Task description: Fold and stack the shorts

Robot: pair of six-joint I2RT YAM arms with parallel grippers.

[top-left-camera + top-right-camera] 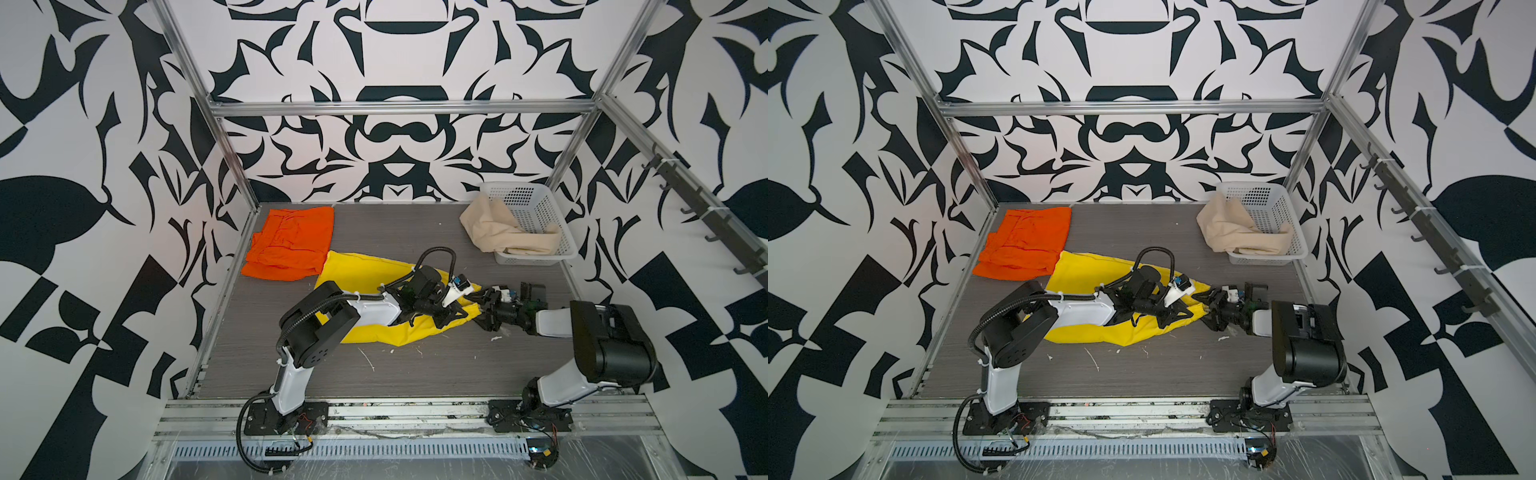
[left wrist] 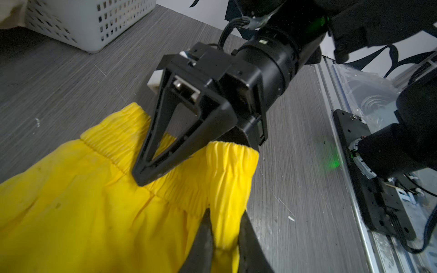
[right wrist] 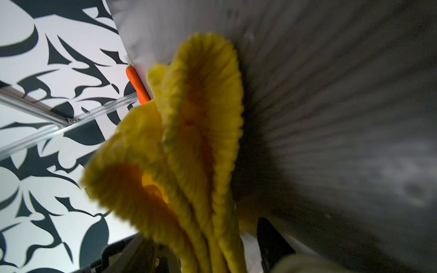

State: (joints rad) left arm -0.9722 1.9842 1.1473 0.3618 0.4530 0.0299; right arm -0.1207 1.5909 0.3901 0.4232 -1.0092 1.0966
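Both arms meet at the gathered waistband (image 2: 227, 153) of the yellow shorts (image 1: 361, 270), which lie on the table (image 1: 415, 374) in front of the white basket (image 1: 540, 257), on its robot side. The left gripper (image 2: 224, 227) is clamped on a fold of the waistband. The right gripper (image 1: 477, 306) straddles the same band, though it has not yet bitten. Taking two holds on one edge suggests the garment is being stretched flat for its fold. Its long axis runs left to right, with the waistband end nearest the basket and the legs trailing away from it. The beige shorts (image 1: 490, 224) hang over the basket's rim, awaiting their turn. The orange shorts (image 1: 291, 241) lie folded well apart from the basket, likely as the base of the stack.
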